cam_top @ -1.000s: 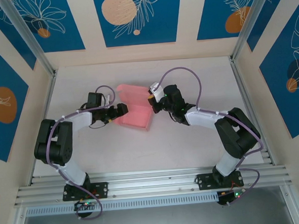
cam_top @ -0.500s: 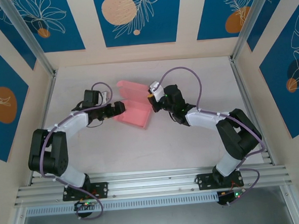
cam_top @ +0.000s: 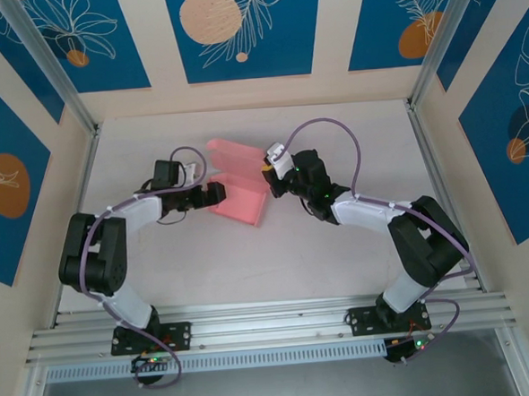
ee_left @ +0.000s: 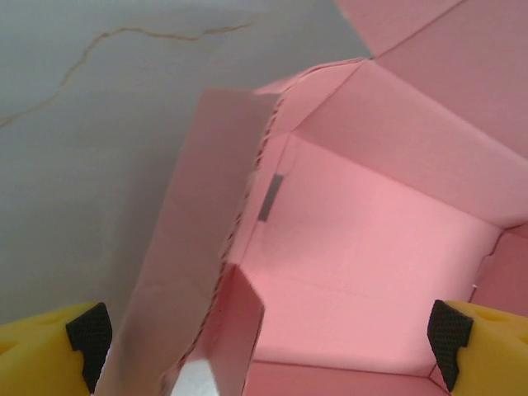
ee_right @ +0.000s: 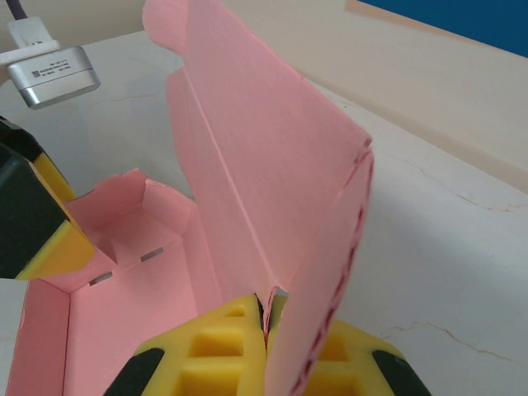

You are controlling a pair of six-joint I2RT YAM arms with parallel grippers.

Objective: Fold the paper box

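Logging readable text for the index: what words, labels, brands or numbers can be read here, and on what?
Label on the silver module, top left of the right wrist view: a few lines of print, too small and blurred to read.
On the box: no print visible.
On the wall panels: leaf and circle patterns, no words.

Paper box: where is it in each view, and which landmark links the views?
Top external: paper box, upper middle of the picture.
Left wrist: the box fills centre and right.
Right wrist: the box stands centre-left.
Landmark: the open left gripper, its yellow fingers.
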